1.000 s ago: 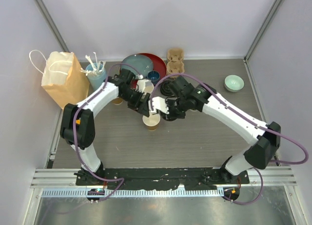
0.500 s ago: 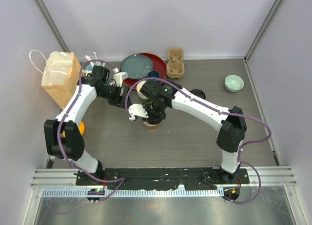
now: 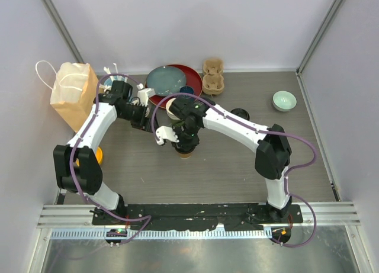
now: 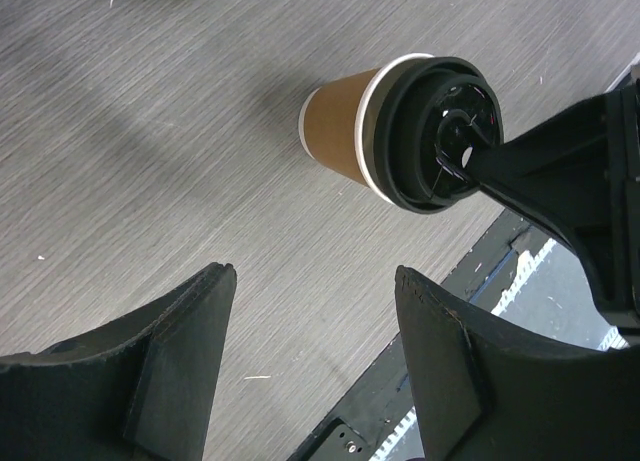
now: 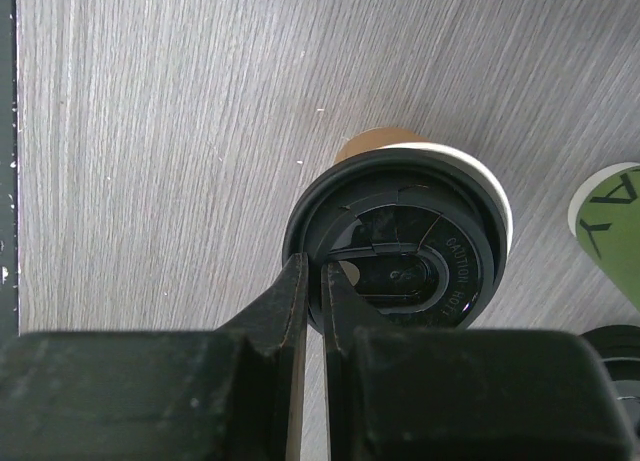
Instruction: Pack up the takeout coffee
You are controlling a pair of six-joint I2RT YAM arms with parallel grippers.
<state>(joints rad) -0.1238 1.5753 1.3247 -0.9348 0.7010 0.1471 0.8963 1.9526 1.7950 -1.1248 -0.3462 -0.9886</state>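
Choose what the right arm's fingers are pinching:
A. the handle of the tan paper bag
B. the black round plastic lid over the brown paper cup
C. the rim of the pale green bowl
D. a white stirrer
B: in the right wrist view the right arm's fingers are closed on the edge of the black round plastic lid, which sits over the mouth of the brown paper cup.

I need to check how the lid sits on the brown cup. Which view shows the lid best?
Right wrist: the black lid is seen close from above, its edge pinched by the right gripper. Left wrist shows it obliquely on the brown cup. Top external hides it under that gripper.
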